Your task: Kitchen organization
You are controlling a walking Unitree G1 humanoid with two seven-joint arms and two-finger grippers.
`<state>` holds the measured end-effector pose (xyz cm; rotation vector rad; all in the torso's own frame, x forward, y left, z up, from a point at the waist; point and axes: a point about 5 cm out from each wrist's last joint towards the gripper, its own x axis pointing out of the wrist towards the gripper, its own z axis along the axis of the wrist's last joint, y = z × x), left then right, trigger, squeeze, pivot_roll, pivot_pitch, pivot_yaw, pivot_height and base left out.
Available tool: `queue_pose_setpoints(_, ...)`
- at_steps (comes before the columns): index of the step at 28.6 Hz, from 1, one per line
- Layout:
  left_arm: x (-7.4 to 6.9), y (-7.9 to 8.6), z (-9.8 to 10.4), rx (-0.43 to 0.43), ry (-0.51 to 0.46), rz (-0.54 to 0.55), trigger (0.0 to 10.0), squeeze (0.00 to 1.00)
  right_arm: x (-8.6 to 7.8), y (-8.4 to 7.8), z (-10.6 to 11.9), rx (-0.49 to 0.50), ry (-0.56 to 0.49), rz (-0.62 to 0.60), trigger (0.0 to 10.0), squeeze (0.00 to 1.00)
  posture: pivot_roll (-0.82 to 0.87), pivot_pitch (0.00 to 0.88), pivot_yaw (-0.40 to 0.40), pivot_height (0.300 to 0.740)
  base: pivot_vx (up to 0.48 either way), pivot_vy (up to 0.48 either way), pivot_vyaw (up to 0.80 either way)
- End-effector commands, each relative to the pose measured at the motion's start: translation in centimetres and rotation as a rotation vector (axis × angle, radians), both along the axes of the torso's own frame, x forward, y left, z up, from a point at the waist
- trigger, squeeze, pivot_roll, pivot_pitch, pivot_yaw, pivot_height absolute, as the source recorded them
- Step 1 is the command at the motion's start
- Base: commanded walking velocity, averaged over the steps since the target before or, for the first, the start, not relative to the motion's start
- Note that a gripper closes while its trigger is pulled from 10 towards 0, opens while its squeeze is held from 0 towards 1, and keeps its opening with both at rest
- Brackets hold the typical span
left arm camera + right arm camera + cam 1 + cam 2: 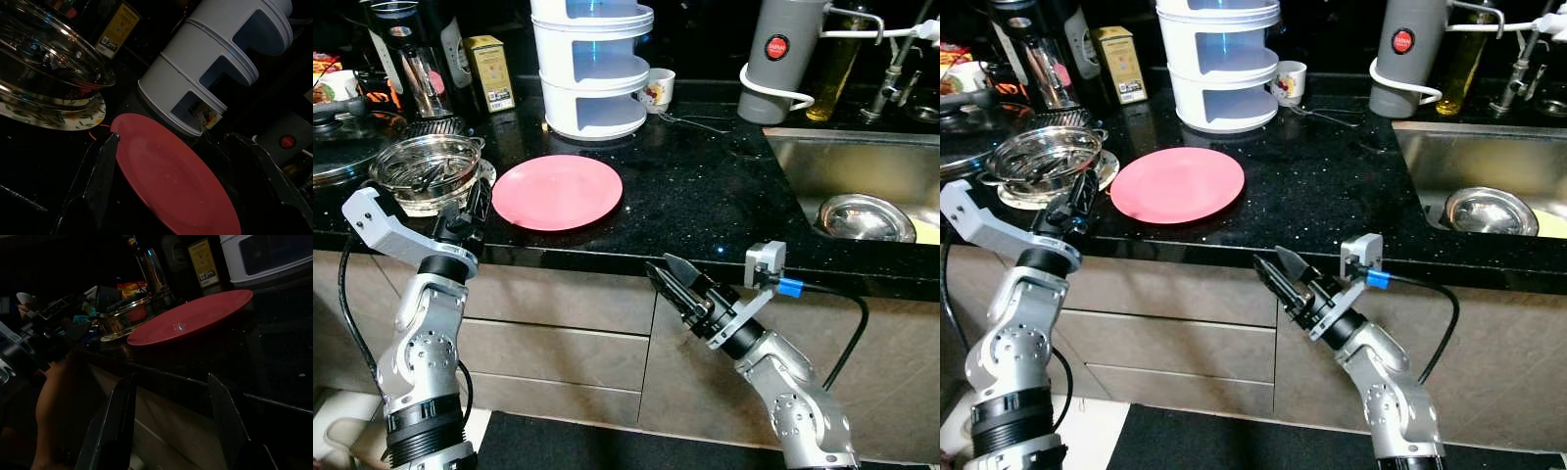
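Pink plate point(557, 191) lies flat on the black bench point(705, 196), near its front edge — right of a glass bowl point(424, 171). Left tool point(475, 211), fingers spread, hovers at the plate's left rim; right tool point(668, 279), also spread, hangs just in front of the bench edge, a little above its top.

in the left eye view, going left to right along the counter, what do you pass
Glass bowl → pink plate → white tiered container → white mug → grey flask → sink with a steel bowl.
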<state>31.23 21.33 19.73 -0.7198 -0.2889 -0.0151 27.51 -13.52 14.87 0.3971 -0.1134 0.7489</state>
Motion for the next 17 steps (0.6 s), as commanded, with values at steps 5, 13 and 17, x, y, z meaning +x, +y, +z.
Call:
queue_pose_setpoints(5,0.0,0.0,-0.6,-0.059,0.006,-0.021,10.0,0.00,-0.3,0.1,0.1,-0.005,-0.020,-0.001,10.0,0.00,0.02,0.060,0.015,0.740,0.000,0.000,0.00)
queue_pose_setpoints(13,1.3,-0.4,-1.4,-0.311,0.075,-0.120,10.0,0.00,-0.4,0.1,0.1,-0.008,-0.025,-0.001,10.0,0.00,0.02,0.053,0.017,0.740,0.000,0.000,0.00)
queue_pose_setpoints(17,1.9,-0.1,-1.4,-0.373,0.112,-0.115,10.0,0.00,-0.4,0.2,0.1,-0.011,-0.020,0.002,10.0,0.00,0.01,0.047,0.019,0.740,0.000,0.000,0.00)
